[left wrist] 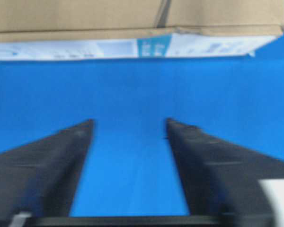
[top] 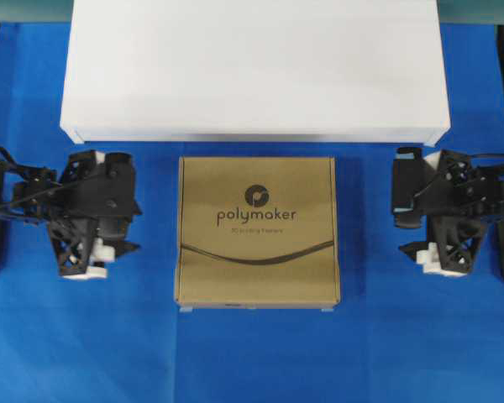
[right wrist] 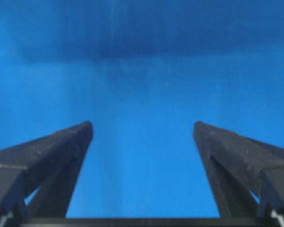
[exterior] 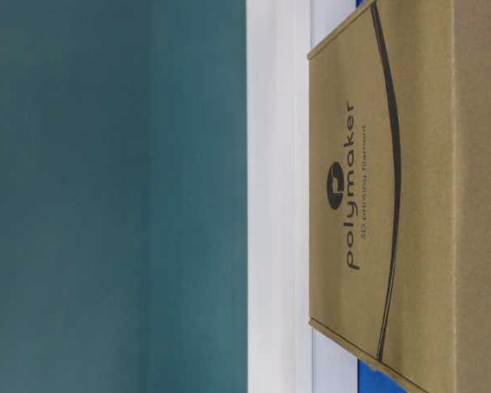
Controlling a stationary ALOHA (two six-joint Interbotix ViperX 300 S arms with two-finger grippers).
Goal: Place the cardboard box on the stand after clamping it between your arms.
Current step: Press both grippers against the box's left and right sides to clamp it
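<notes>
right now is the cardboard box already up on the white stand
No, the cardboard box lies on the blue cloth in front of the stand.

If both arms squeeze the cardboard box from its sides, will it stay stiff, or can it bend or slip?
The cardboard box is flat and square with crisp edges, so it probably stays fairly stiff under a side squeeze. Its plain cardboard walls look smooth, and the pointed jaws of the left gripper and right gripper touch little area, so it may slip or pivot. Lying flat, it should not roll.

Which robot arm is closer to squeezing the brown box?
Left. The left gripper sits nearer the flat brown cardboard box and faces its side; the right gripper stands farther off. Both are needed.
</notes>
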